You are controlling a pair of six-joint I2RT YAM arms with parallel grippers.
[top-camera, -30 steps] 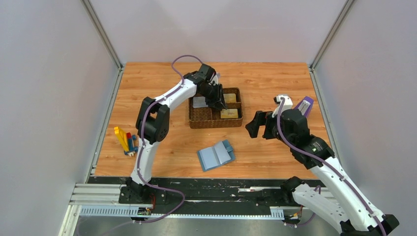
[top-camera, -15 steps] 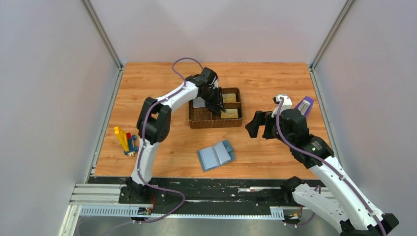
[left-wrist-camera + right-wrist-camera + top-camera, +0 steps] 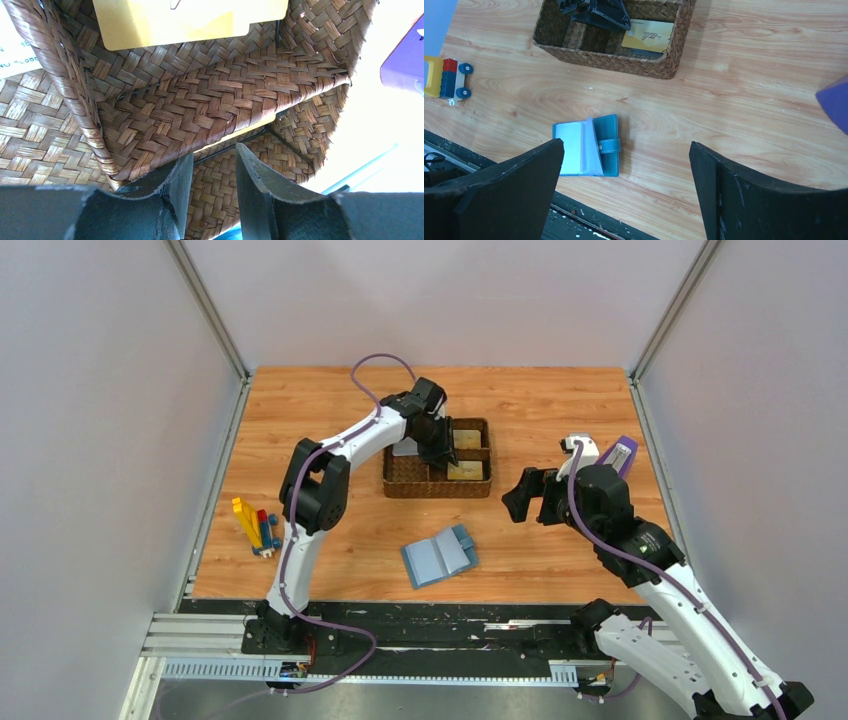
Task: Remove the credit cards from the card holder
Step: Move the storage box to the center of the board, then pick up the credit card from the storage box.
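Right wrist: card holder (image 3: pixel 586 146), long axis sideways; right claw (image 3: pixel 628 150) wide; left claw (image 3: pixel 214 156) ajar.

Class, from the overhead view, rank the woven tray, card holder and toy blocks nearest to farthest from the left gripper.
1. Woven tray: the left gripper reaches into it.
2. Card holder: open, toward the front edge.
3. Toy blocks: at the left edge.

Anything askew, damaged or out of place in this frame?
Nothing is spilled or damaged. The card holder lies open at an angle, one inner leaf partly raised. Gold credit cards sit in the woven tray, where the left pincer reaches.
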